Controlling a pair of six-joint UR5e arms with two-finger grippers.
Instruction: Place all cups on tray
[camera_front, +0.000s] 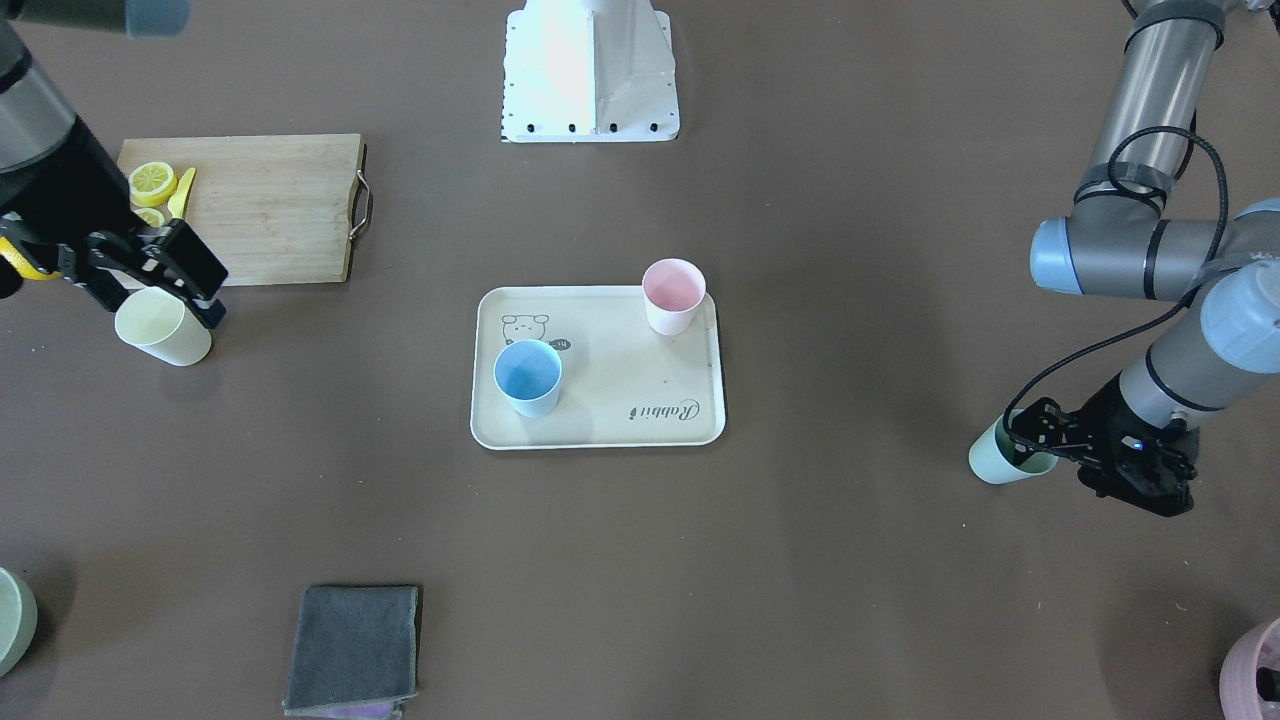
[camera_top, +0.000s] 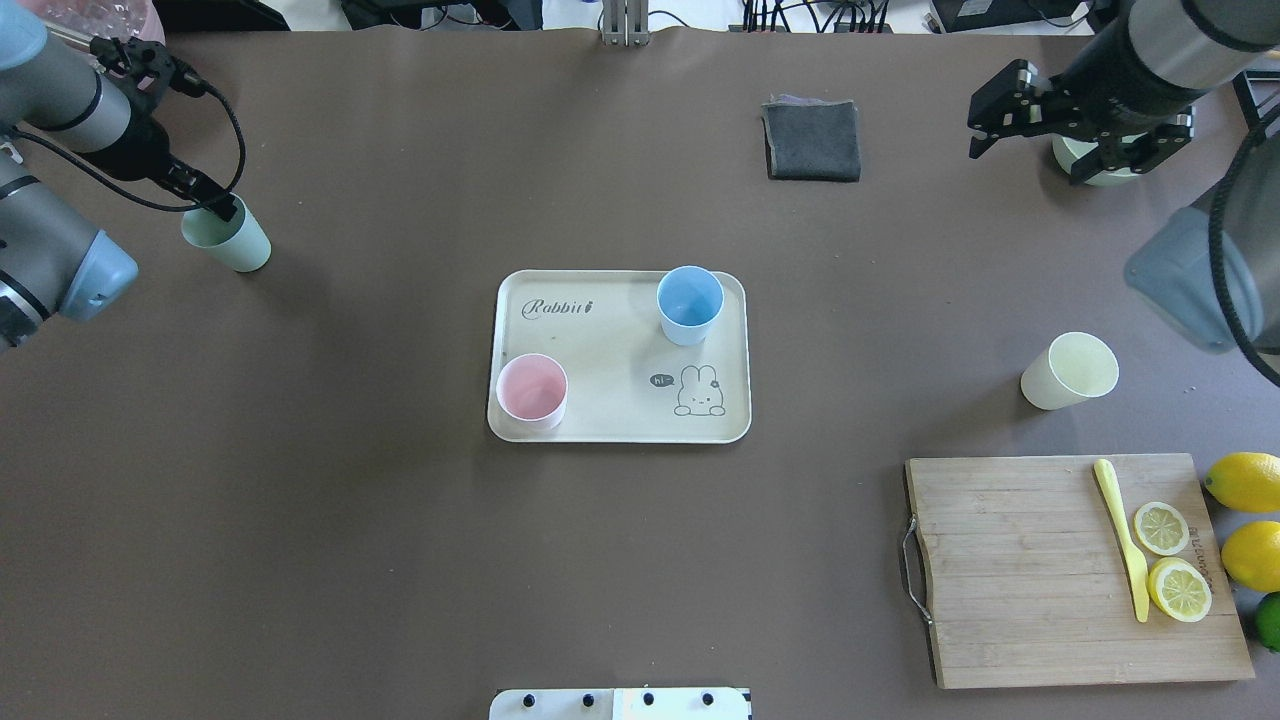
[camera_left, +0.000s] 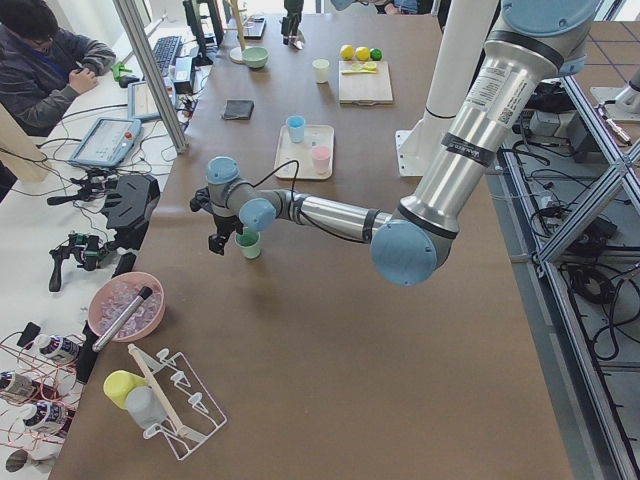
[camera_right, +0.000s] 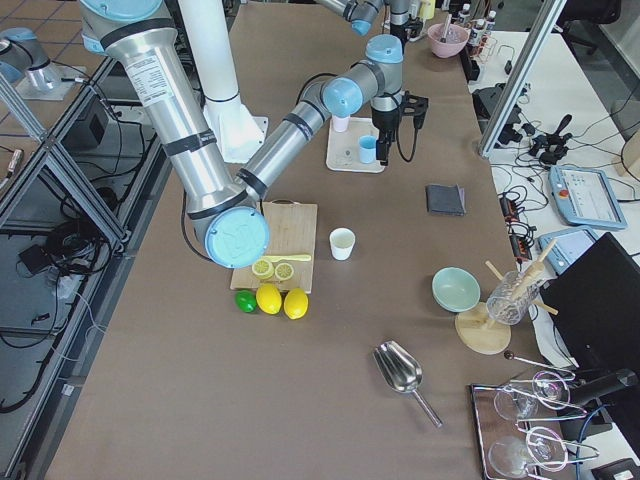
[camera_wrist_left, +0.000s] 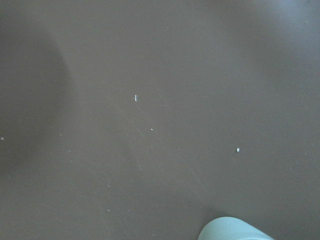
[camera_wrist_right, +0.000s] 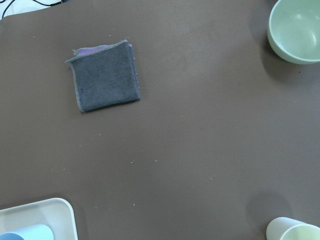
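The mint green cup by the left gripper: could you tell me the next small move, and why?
Probably close the left gripper on the mint green cup, unless it already grips; I can't tell. The gripper sits at the cup's rim, and the cup stands on the table, well off the tray.

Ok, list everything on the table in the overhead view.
tray: one, cream, centre.
pink cup: one, on tray, near-left.
light blue cup: one, on tray, far-right.
mint green cup: one, left, off tray.
pale yellow cup: one, right, off tray.
cutting board: one, wooden, near right.
lemon slices: two, yellow, on board.
knife: one, yellow, on board.
lemons: two, yellow, right of board.
lime: one, green, beside lemons.
cloth: one, grey, far side.
bowl: one, sage green, far right.
pot: one, pink, far left.
left claw: at mint cup's rim, grip unclear.
right claw: open, empty, raised, far right.
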